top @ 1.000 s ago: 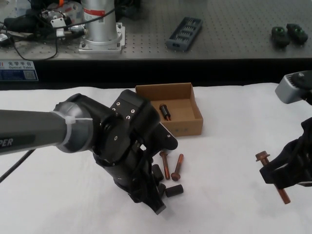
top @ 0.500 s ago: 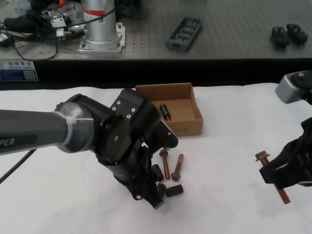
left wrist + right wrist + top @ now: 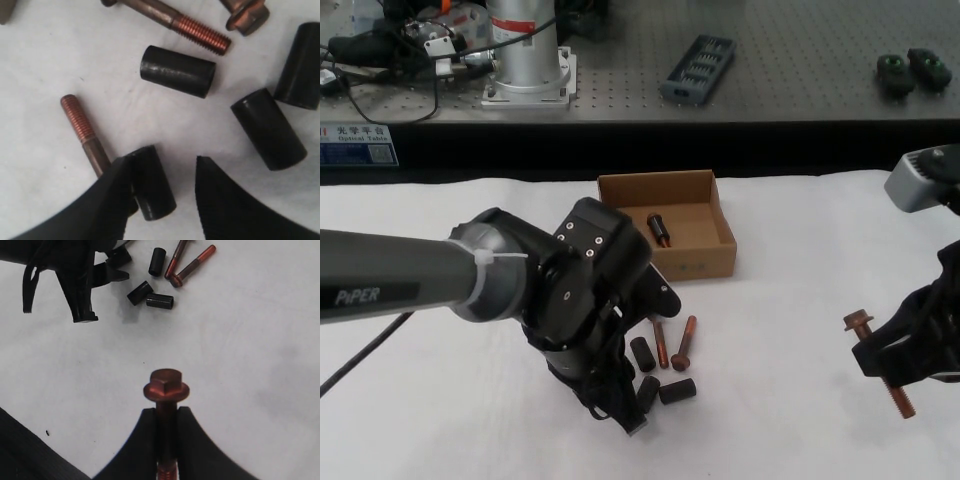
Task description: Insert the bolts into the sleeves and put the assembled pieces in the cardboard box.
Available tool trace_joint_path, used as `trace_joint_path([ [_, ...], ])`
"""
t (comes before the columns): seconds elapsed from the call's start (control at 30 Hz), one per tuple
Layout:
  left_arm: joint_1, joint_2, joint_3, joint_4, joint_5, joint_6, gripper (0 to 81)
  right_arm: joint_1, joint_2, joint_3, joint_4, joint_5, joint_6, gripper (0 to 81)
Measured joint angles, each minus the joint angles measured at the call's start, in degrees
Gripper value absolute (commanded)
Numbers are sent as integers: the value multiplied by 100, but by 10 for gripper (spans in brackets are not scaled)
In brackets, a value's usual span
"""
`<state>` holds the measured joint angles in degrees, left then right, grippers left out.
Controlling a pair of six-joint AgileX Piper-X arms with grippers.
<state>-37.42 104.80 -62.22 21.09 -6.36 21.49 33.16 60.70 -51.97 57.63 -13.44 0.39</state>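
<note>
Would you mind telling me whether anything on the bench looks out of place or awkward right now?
Nothing looks damaged or spilled. One awkward spot: the left gripper is open over a sleeve, and a loose bolt lies right beside that sleeve, running under one finger, so closing might pinch both.

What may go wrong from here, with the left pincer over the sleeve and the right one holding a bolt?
1. The open left pincer straddles a sleeve, but a loose bolt runs beside it under one finger; closing may pinch both or twist the sleeve.
2. Another sleeve lies near the other finger and may get pushed away.
3. The gripped bolt sits tilted in the right pincer, so it may miss a sleeve's hole.
</note>
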Motion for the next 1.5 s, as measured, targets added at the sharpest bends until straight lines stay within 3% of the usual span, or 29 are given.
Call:
trace_joint_path([
  [0.43,-17,13,-255,-4,-272,18,306,0,0,0,-28,0,-39,25],
  [0.9,-17,13,-528,523,-112,18,305,0,0,0,-34,0,-39,25],
  [1.17,-17,101,-528,580,-114,18,201,0,0,0,-34,0,-39,25],
  [1.3,-17,241,-528,580,-114,18,226,0,0,0,-34,0,-39,25],
  [1.5,-17,281,-528,580,-107,-34,332,0,0,0,-34,0,-39,25],
])
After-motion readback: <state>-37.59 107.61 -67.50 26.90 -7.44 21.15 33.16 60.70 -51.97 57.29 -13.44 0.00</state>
